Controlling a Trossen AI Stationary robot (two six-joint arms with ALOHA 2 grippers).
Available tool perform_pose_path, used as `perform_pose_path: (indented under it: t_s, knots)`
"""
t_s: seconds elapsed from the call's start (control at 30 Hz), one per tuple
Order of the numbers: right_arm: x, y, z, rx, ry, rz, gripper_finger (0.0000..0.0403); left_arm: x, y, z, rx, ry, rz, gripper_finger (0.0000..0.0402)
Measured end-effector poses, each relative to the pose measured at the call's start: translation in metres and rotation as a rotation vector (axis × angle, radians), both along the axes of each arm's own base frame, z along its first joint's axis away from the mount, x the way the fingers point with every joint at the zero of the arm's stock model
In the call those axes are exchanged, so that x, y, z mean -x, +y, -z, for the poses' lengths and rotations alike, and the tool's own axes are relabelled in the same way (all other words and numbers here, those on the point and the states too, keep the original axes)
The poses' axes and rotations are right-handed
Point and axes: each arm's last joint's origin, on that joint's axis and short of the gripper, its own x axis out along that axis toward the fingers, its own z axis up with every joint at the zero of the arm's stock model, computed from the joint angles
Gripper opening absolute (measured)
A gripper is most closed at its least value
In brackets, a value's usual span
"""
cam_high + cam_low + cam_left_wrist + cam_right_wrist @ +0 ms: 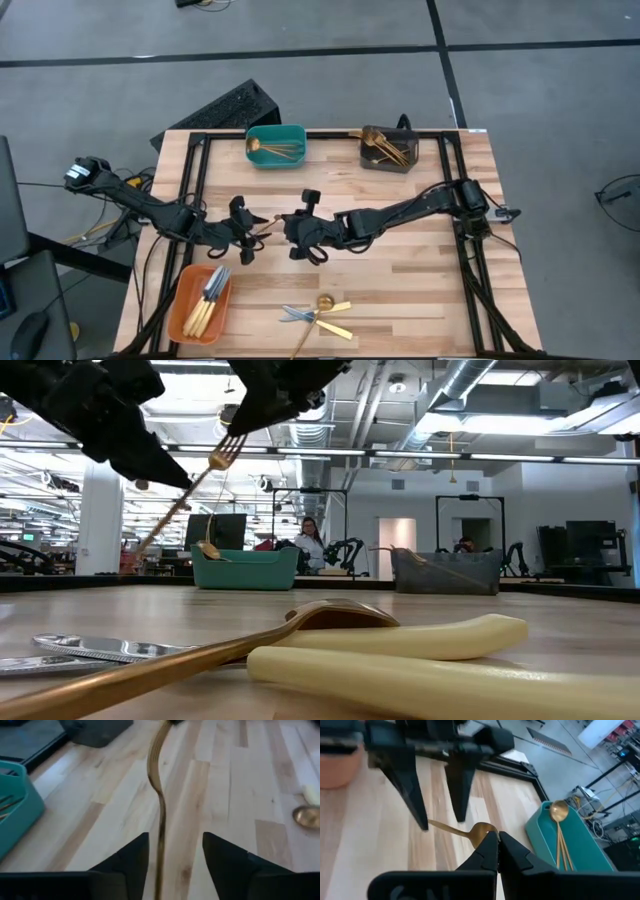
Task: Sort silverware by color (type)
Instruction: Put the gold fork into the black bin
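Observation:
A gold fork (268, 222) hangs in the air over the middle of the table between my two grippers. My right gripper (497, 837) is shut on its tine end. It also shows in the high view (288, 228). My left gripper (175, 845) is open. Its two fingers stand on either side of the fork's handle (161, 855), and it shows in the high view (252, 228) just left of the fork. In the low view the fork (190, 490) slants, tines (228, 452) high and handle down toward the table's left. My right gripper pinches the fork's tine end (481, 831) between its two shut fingers, coming level from the table's right, along the fork. The fork is lifted clear of the table, its handle slanting down toward my left gripper. My left gripper has the handle between its open fingers; whether a finger (417, 802) touches the handle's end, I cannot tell.
A teal bin (275, 147) with gold spoons and a dark grey bin (388, 148) with gold forks stand at the far edge. An orange bin (203, 302) with knives stands near left. Two knives and a gold spoon (320, 315) lie near the front edge.

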Motion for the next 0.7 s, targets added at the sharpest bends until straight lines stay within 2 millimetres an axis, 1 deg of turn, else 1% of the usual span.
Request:
perform_pose_path:
  t_s: [0.1, 0.2, 0.27, 0.33, 0.47, 0.5, 0.6, 0.7]
  knots:
    - [0.0, 0.001, -0.001, -0.002, -0.011, -0.004, 0.0024, -0.005, 0.002, 0.004, -0.005, 0.012, -0.013, 0.0181]
    - [0.0, 0.002, -0.001, -0.001, -0.008, -0.009, 0.0024, -0.012, 0.005, 0.011, -0.004, 0.055, -0.01, 0.0169]
    - [0.0, 0.004, -0.001, 0.008, -0.004, -0.016, 0.0024, -0.018, 0.006, 0.017, 0.006, 0.075, 0.004, 0.0149]
    - [0.0, 0.004, -0.001, 0.018, 0.001, -0.022, 0.0024, -0.023, 0.006, 0.022, 0.003, 0.091, 0.016, 0.0119]
    - [0.001, 0.005, 0.0, -0.008, -0.007, -0.012, 0.0032, -0.028, 0.004, 0.027, -0.016, 0.097, 0.039, 0.003]
    - [0.001, 0.005, 0.0, -0.026, -0.014, -0.003, 0.0038, -0.029, 0.004, 0.027, -0.012, 0.092, 0.044, 0.0016]
    - [0.001, 0.005, 0.001, -0.104, -0.041, 0.026, 0.006, -0.027, 0.004, 0.023, -0.016, 0.077, 0.035, 0.0004]
    - [0.004, 0.009, 0.003, -0.155, -0.039, 0.046, 0.0089, -0.024, 0.005, 0.015, -0.033, 0.032, 0.009, 0.0002]
